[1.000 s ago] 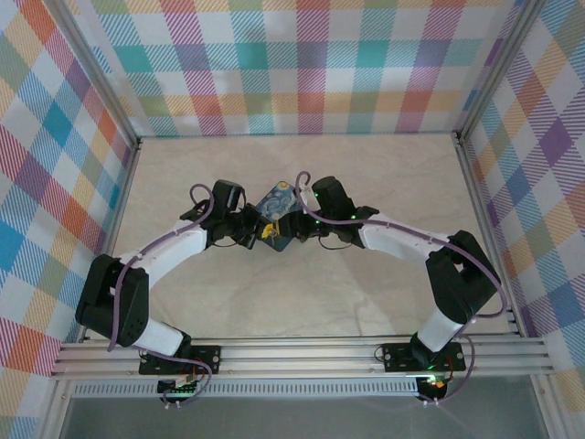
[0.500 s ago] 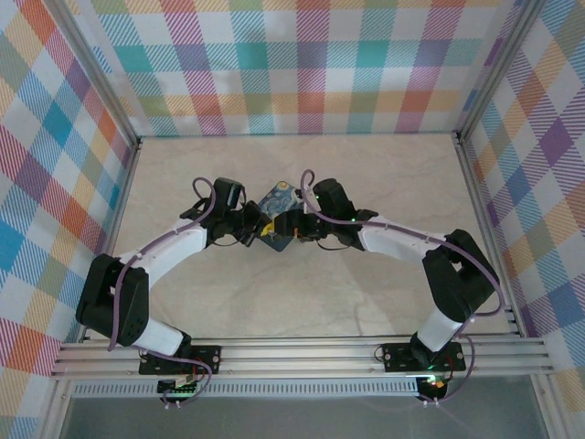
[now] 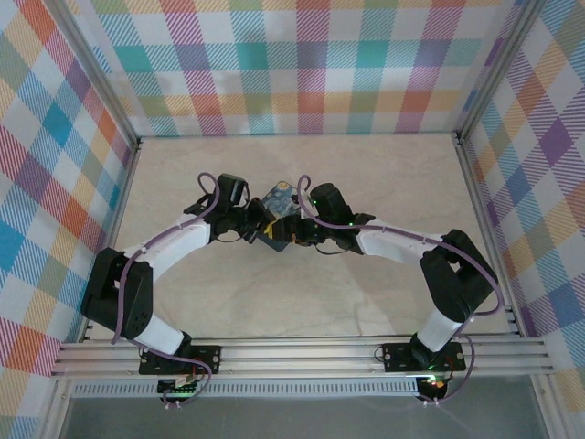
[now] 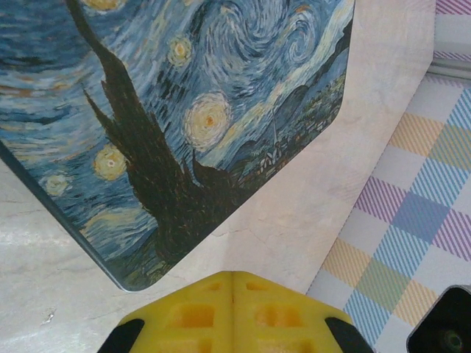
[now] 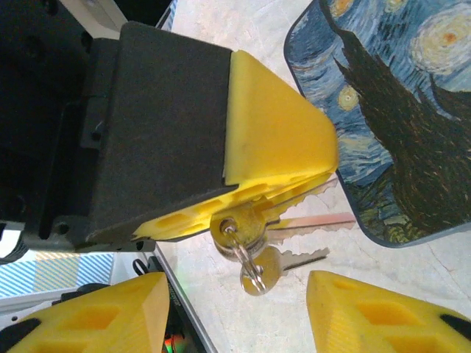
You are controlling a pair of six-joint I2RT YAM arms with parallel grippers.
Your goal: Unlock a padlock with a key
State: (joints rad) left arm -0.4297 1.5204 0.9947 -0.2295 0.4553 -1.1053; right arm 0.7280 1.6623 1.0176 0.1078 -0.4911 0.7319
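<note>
A mat (image 3: 279, 203) (image 4: 184, 110) (image 5: 390, 132) lies on the table, its swirly blue-and-yellow night-sky face up. My left gripper (image 3: 263, 222) (image 4: 232, 283) (image 5: 294, 184) is shut on the key (image 5: 239, 224). The key's toothed blade sticks out of the yellow fingers (image 5: 280, 140) towards the mat's edge. More keys (image 5: 276, 265) hang from its ring below. My right gripper (image 3: 291, 230) (image 5: 235, 312) is open. Its yellow fingertips (image 5: 96, 316) stand either side of the hanging keys without touching them.
Both arms meet at the middle of the marble-patterned table (image 3: 302, 293). Checkered walls (image 3: 302, 64) close in the back and both sides. A metal rail (image 3: 302, 352) runs along the near edge.
The right gripper's jaws have spread wider than a second ago. Both wrists have crept a little with the mat between them. The left gripper stays shut.
</note>
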